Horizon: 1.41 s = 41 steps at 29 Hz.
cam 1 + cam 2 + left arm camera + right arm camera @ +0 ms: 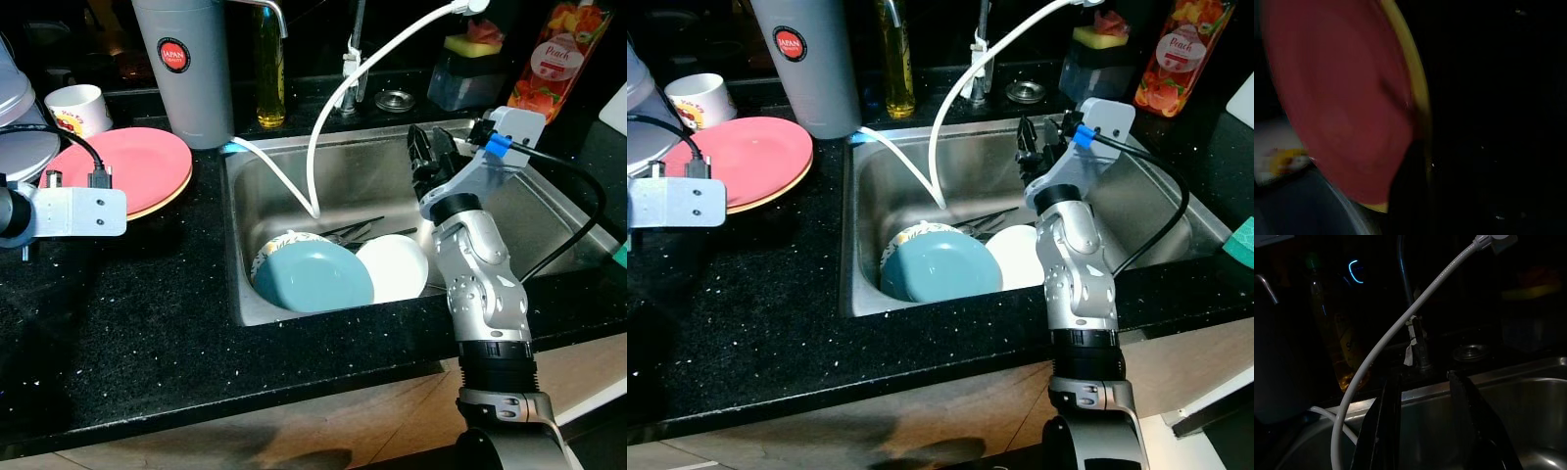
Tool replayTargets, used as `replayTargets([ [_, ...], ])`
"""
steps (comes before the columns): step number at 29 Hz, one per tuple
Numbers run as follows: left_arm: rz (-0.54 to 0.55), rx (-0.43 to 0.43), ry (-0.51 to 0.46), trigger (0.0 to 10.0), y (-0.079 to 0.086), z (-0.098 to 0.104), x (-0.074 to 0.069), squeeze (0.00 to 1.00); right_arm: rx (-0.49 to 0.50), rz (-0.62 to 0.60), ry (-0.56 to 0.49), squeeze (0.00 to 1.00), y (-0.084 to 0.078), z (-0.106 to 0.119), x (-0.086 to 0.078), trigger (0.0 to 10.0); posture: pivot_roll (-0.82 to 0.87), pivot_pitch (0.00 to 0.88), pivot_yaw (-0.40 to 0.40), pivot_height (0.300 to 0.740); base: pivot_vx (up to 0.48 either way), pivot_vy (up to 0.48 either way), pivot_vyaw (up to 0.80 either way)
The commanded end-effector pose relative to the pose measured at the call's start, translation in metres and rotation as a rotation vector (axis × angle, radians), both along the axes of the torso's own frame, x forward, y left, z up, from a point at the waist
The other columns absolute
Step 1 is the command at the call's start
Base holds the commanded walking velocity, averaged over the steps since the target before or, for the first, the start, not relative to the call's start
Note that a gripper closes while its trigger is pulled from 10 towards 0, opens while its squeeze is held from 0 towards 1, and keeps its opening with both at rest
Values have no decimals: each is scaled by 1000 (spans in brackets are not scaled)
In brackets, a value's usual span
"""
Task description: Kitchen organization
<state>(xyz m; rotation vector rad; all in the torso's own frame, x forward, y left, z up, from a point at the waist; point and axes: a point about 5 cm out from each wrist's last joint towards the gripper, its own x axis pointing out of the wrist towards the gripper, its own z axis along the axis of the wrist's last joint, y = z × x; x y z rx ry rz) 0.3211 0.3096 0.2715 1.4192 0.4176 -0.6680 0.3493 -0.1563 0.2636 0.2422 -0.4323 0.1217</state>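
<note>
My right gripper point(423, 147) hangs above the stainless steel sink point(549, 211), raised over its right half and pointing toward the back wall. In my right wrist view its two black fingers point(1383, 431) stand parted with a clear gap between them, holding nothing, and the sink's rear rim shows through the gap.

In the basin lie a teal plate point(318, 279) tilted against a patterned bowl point(279, 245), and just beside it on the right a white plate point(397, 264). Dark utensils point(358, 230) lie behind them. A white hose point(338, 98) arcs down from above into the basin, looping back up over its rear left rim.

My left arm point(69, 211) reaches over the black speckled counter point(127, 333) left of the sink. Its wrist view is dark and blurred; I cannot tell how its fingers stand, though a red plate point(1342, 107) with a yellow plate point(1418, 93) edge beneath looms close. That stack sits on the counter beside a tall grey container point(186, 69), with a white cup point(76, 106) behind it. A yellow bottle point(271, 73) stands at the sink's back edge.
</note>
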Motion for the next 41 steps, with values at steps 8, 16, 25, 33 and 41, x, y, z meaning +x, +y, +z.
replayTargets([
  [8,-35,-6,-56,0,-8,4,9,0,6,-5,-6,125,-1,2,1,10000,157,96,5,740,0,0,0],
  [16,-279,-137,-190,10000,-59,34,-1,0,8,-6,-3,125,-2,1,1,10000,159,99,4,740,0,0,0],
  [25,-504,-240,12,10000,-93,23,-34,0,9,3,-1,129,0,0,2,10000,164,98,-5,740,0,0,0],
  [33,-623,-355,44,10000,-131,16,-45,0,12,-4,-7,129,-2,2,2,10000,158,86,1,740,0,0,0],
  [41,-714,-642,61,10000,-184,4,-37,0,13,-9,-10,125,-2,2,3,10000,150,74,3,740,0,0,0],
])
